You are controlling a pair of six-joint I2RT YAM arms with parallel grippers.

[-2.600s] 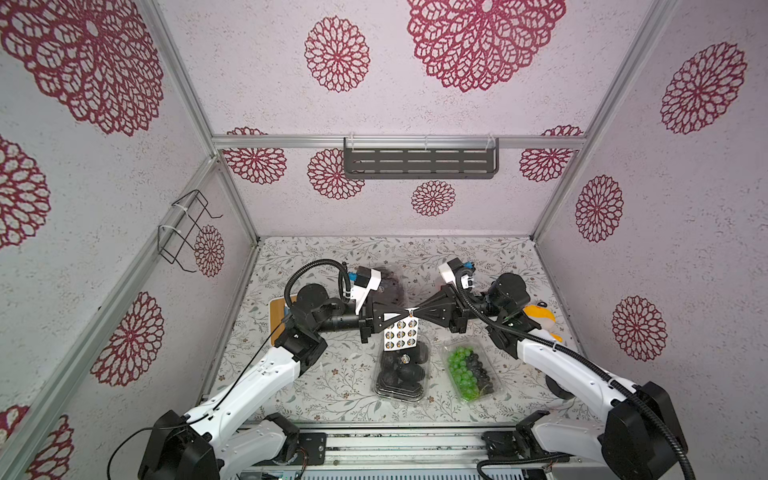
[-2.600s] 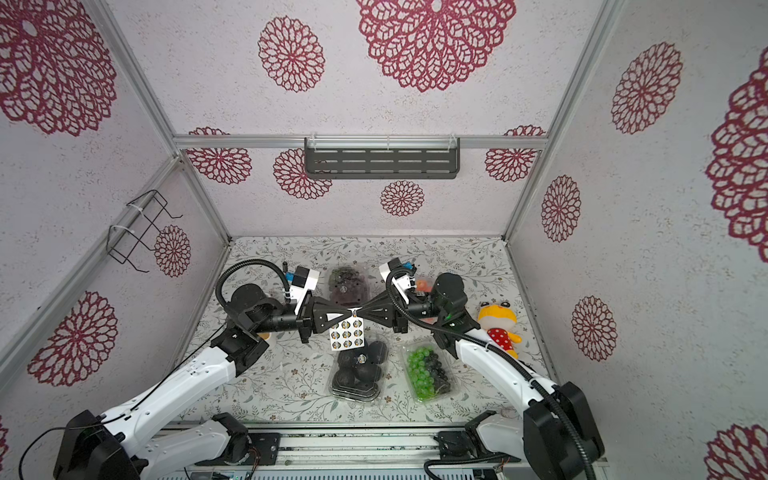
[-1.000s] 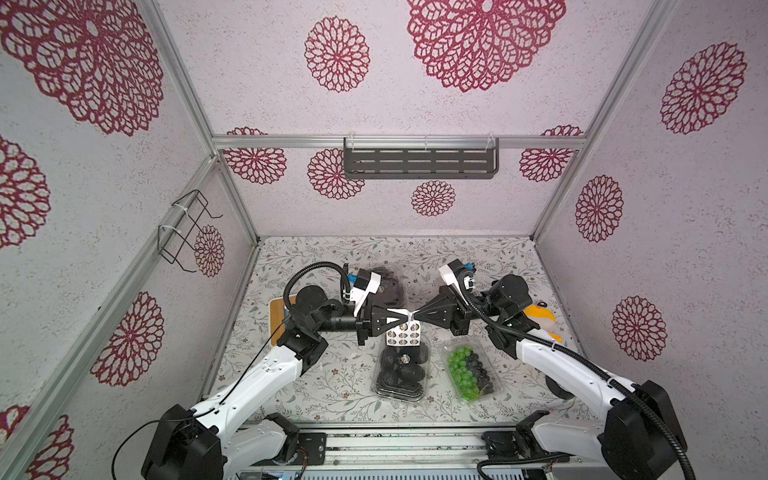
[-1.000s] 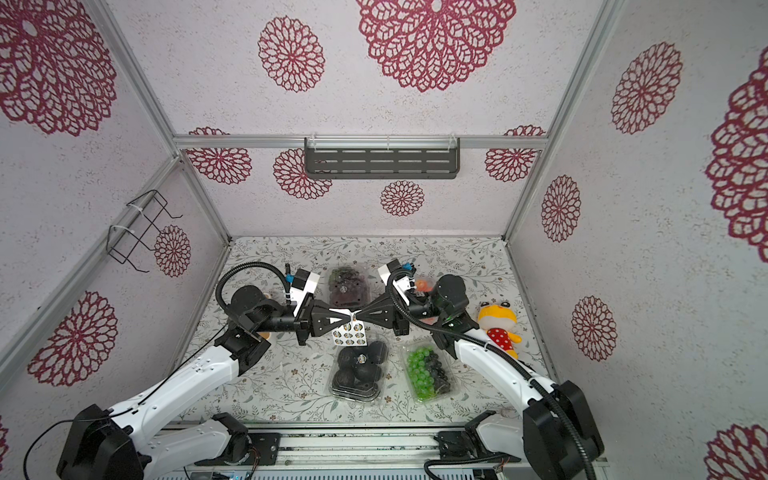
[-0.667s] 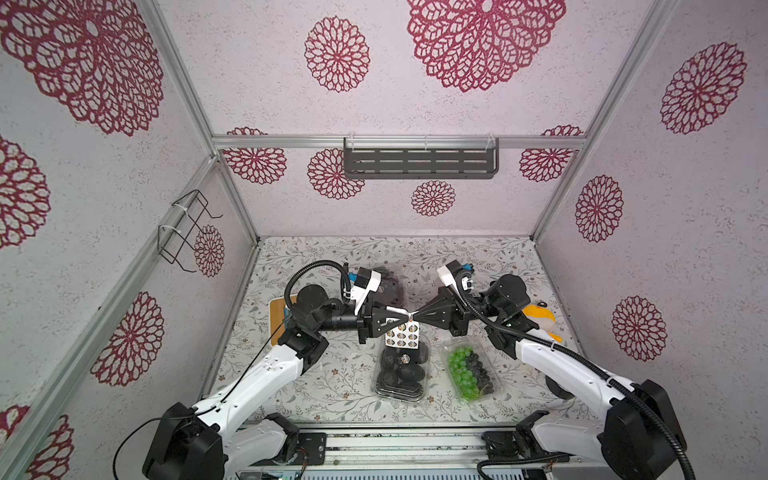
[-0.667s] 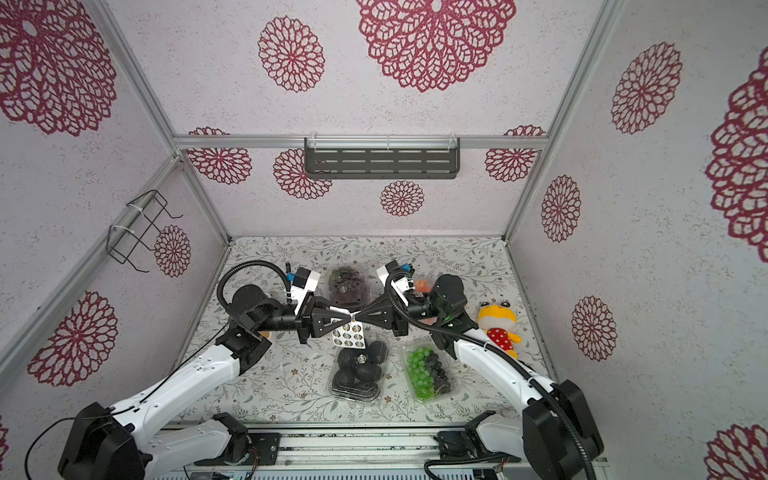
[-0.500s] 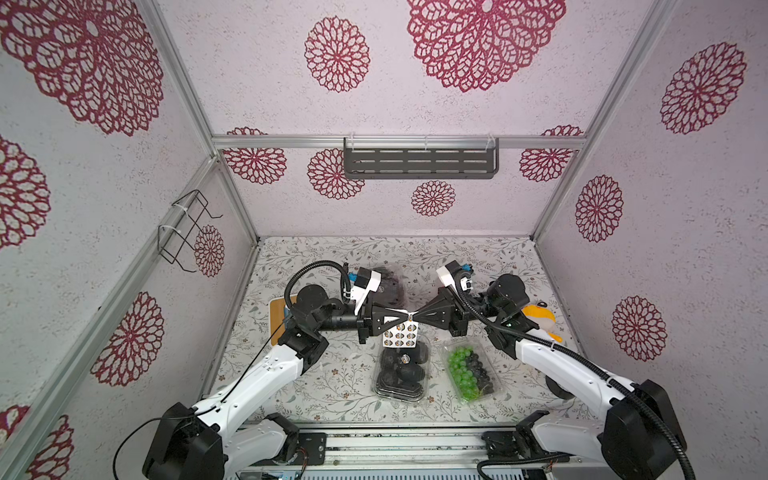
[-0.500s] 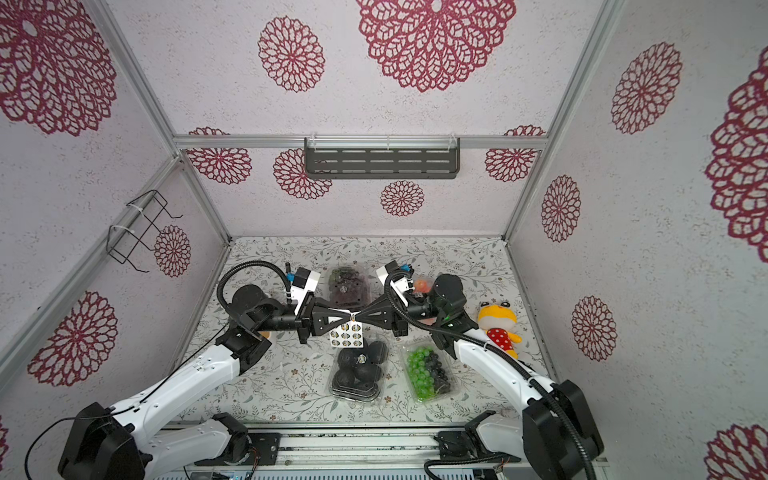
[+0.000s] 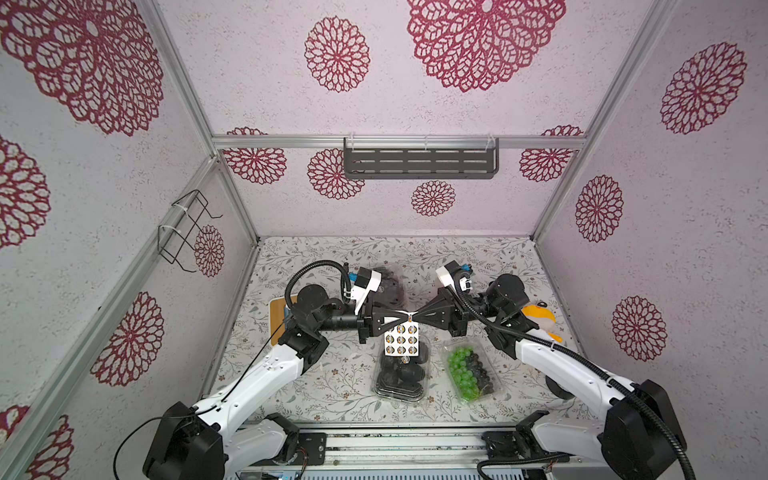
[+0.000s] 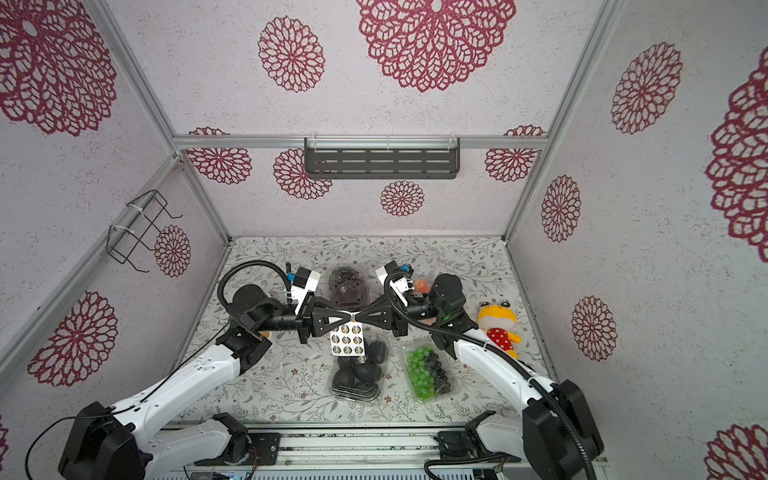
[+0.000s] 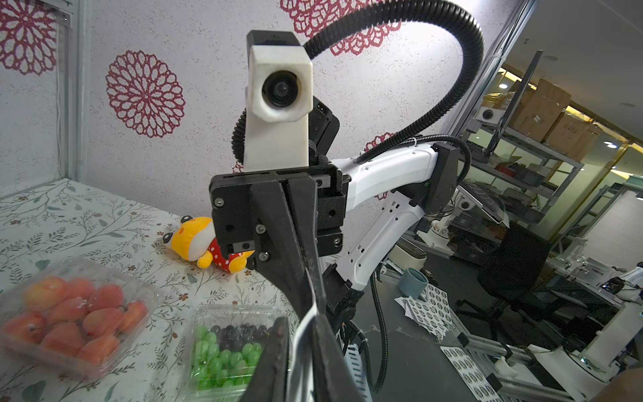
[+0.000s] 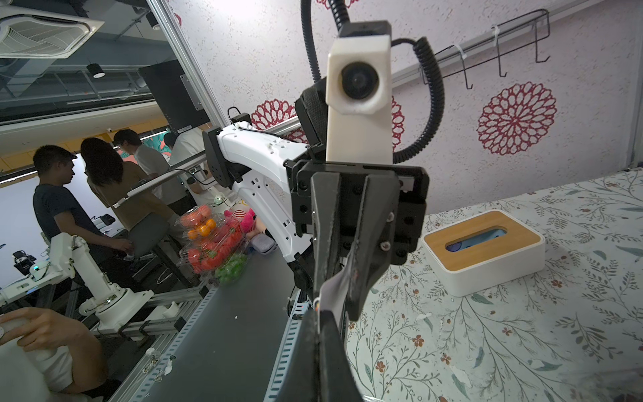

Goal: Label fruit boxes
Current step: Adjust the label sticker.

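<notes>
In both top views my two grippers meet tip to tip above the middle of the table. The right gripper [image 9: 417, 322] [image 10: 360, 320] [image 12: 318, 309] is shut on the top edge of the white sticker sheet [image 9: 401, 340] [image 10: 347, 340], which hangs down. The left gripper [image 9: 402, 322] [image 10: 346, 320] [image 11: 299, 323] stands slightly open around that edge. Of the fruit boxes, the black-fruit box [image 9: 401, 376] lies under the sheet. The green-and-black grape box [image 9: 471, 370] [image 11: 222, 351] lies to its right. The purple grape box [image 10: 348, 284] and the red-fruit box [image 11: 73, 309] lie behind.
A white box with a wooden lid [image 12: 483, 247] [image 9: 278, 307] sits at the left of the table. A yellow plush toy [image 10: 498, 324] [image 11: 201, 243] lies at the right. A grey shelf [image 9: 419, 162] hangs on the back wall and a wire rack [image 9: 187, 232] on the left wall.
The left gripper's jaws have eased apart a little on the sheet's edge. The right gripper stays shut. Both arms have stayed tip to tip in nearly the same place.
</notes>
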